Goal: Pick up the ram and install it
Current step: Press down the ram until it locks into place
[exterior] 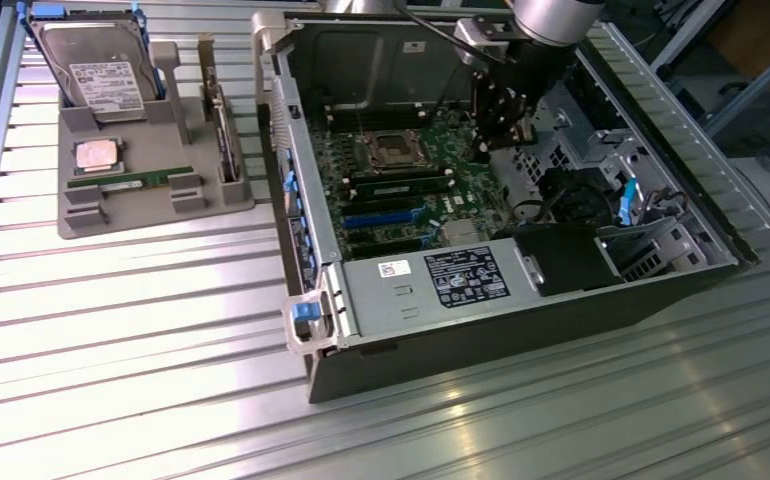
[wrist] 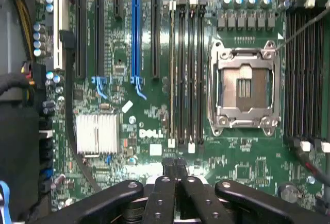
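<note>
The ram (exterior: 132,181) is a thin green stick lying in a slot of the grey holder (exterior: 92,215) at the exterior view's left, outside the computer case. My gripper (exterior: 503,138) hangs inside the open case, above the motherboard (exterior: 419,200) and well away from the ram. In the wrist view my gripper (wrist: 174,163) has its black fingers (wrist: 165,183) pressed together with nothing between them. They hover over the board near the ends of the long memory slots (wrist: 185,69). The empty processor socket (wrist: 245,87) lies beside those slots.
The holder also carries a hard drive (exterior: 98,70), a square silver processor (exterior: 96,155) and an upright expansion card (exterior: 225,130). Inside the case are a silver heatsink (wrist: 97,134), a blue card slot (wrist: 135,33), the power supply (exterior: 445,280) and the case walls (exterior: 298,200).
</note>
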Motion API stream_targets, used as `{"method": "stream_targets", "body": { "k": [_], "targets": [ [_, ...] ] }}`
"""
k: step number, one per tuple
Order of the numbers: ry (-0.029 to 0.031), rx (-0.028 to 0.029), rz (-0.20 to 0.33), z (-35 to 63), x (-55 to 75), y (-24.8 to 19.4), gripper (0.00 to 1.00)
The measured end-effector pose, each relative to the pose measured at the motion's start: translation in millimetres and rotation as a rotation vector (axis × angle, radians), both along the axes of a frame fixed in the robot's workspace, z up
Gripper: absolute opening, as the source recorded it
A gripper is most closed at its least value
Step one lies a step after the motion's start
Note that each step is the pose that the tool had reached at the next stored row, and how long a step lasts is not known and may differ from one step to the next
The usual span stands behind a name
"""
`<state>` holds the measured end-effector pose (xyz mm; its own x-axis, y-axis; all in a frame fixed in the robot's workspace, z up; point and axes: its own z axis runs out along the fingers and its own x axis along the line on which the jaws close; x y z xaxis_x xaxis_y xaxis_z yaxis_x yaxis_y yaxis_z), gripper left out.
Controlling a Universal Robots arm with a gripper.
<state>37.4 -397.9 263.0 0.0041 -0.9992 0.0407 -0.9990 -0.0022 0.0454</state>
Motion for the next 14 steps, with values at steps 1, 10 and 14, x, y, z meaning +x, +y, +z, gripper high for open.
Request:
{"method": "stream_targets", "body": {
  "k": [1, 10, 14],
  "targets": [
    [0.0005, 0.0000, 0.000, 0.0, 4.5, 0.0, 0.11],
    [0.0027, 0.0000, 0.000, 4.1, 39.4, 0.0, 0.11],
    [0.0027, 0.0000, 0.000, 17.0, 45.7, 0.0, 0.11]
  ]
}}
